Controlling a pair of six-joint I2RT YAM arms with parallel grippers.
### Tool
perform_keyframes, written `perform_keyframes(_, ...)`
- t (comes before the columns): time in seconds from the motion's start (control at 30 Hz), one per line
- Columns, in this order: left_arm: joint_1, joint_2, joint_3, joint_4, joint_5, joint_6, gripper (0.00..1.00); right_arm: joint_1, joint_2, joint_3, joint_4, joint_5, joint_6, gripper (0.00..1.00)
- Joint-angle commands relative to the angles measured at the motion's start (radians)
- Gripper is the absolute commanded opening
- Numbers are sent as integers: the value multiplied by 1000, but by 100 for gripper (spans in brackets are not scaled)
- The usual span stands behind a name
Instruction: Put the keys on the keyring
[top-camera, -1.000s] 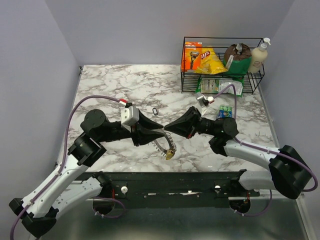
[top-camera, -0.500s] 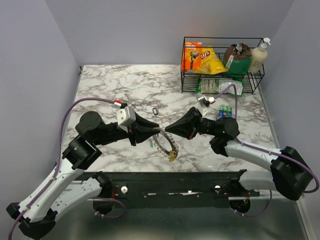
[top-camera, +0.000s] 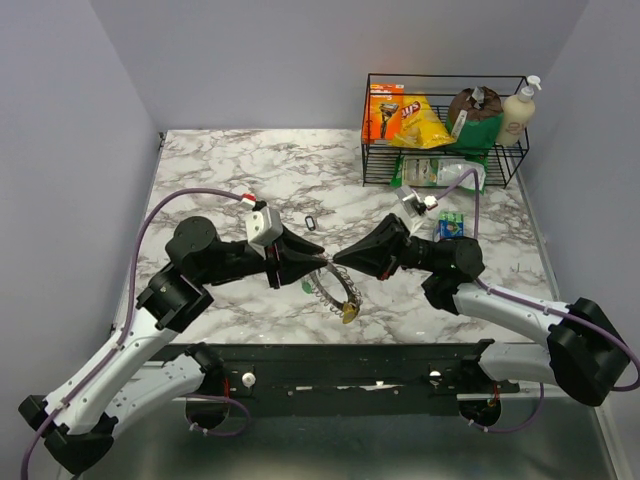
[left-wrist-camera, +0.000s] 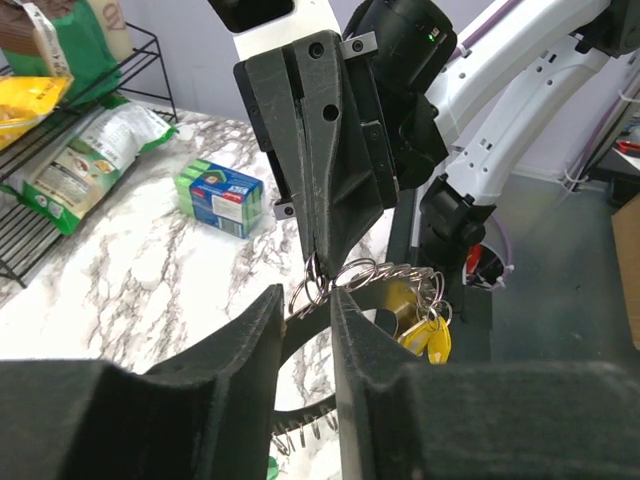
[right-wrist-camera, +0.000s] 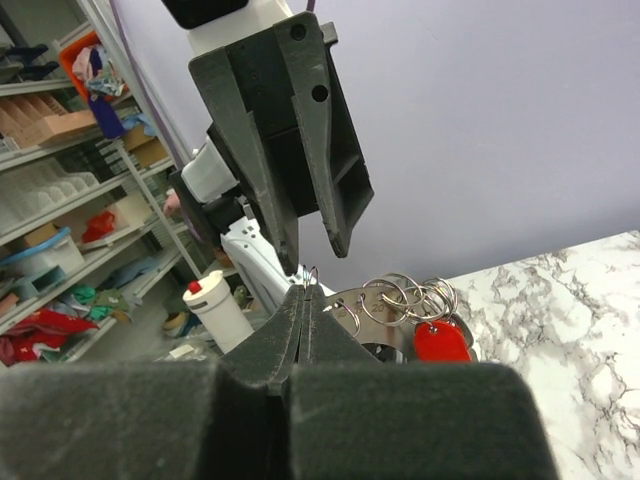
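Right tool (top-camera: 338, 262), seen from above, is clenched on the keyring (top-camera: 325, 298), which is held near the middle of the worktop (top-camera: 220, 170), toward 6 o'clock. A yellow piece (top-camera: 348, 315) sits at the ring's near end. The left tool (top-camera: 316, 267) meets it tip to tip from 9 o'clock. Both arms fold inward, elbows pushed outward. A small dark clip (top-camera: 310, 221) lies apart at 12 o'clock of the tools.

From the left wrist, the left tool (left-wrist-camera: 310, 297) has its jaws parted, with a loop of keyring (left-wrist-camera: 385, 270) wire at the gap and nothing visibly clamped. The right tool (left-wrist-camera: 315, 258) points down from 12 o'clock, pinching that wire. The yellow piece (left-wrist-camera: 428, 338) dangles at 4 o'clock.

From the right wrist, the right tool (right-wrist-camera: 305, 293) is pressed shut, with wire poking from its tip. The left tool (right-wrist-camera: 318, 260) hangs released at 12 o'clock. A red key (right-wrist-camera: 440, 342) hangs on the keyring (right-wrist-camera: 405, 295) at 3 o'clock.

The likely risk is that the pinch on such thin wire is slight. A left tool closing off-line could twist the ring or knock it free.
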Motion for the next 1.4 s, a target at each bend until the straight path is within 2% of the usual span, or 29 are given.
perform_keyframes(0.0,6,26,0,56,75,-40,40,-1,-21,20,304,-8,-30,1)
perform_keyframes(0.07,7,39,13,53,81,-45,43,-1,-21,17,295,-7,-36,1)
perform_keyframes(0.17,7,62,30,31,86,-43,43,-1,-23,14,289,-4,-46,1)
perform_keyframes(0.3,6,92,50,-19,75,-23,34,-1,-26,7,281,-2,-58,1)
perform_keyframes(0.4,6,94,51,-27,70,-20,16,-1,-28,4,280,1,-64,1)
perform_keyframes(0.43,6,94,51,-29,64,-19,4,-1,-29,6,278,2,-64,1)
perform_keyframes(0.47,7,86,51,-29,55,-19,0,-1,-28,3,275,2,-67,1)
perform_keyframes(0.63,6,65,69,-50,-9,7,0,-2,-26,6,260,-1,-78,1)
perform_keyframes(0.8,6,85,120,-145,-34,47,0,-1,-15,30,231,-28,-82,1)
perform_keyframes(0.83,7,94,143,-163,-32,55,0,-1,-9,37,225,-37,-81,3)
perform_keyframes(0.87,6,111,155,-203,-37,72,0,-1,-8,41,211,-45,-84,12)
perform_keyframes(0.93,7,132,193,-243,-40,87,0,-1,-18,49,186,-57,-102,24)
perform_keyframes(0.97,6,149,209,-286,-45,95,0,-1,-24,50,151,-59,-115,37)
perform_keyframes(1.07,6,183,264,-372,-57,127,0,-2,-70,53,40,-54,-188,54)
perform_keyframes(1.17,6,213,318,-456,-75,150,0,-2,-130,72,-123,-39,-292,64)
perform_keyframes(1.23,7,233,359,-501,-94,199,0,-4,-150,93,-211,-50,-380,67)
perform_keyframes(1.37,7,276,407,-597,-97,231,0,-2,-170,165,-506,-68,-530,70)
